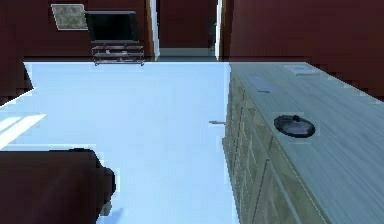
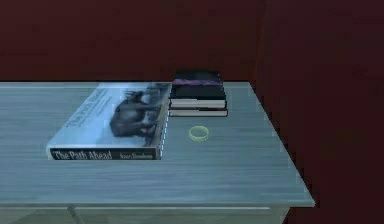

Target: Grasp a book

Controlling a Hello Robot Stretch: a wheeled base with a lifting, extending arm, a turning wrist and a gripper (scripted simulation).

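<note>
Arm side view | dresser top: large book, dark book stack, yellow ring | tool: cannot tell

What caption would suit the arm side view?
A large book, a stack of dark books and a yellow ring lie on a pale wooden top.

Long wooden dresser at four o'clock, dark round object on top; television at eleven; dark armchair at seven.
</note>
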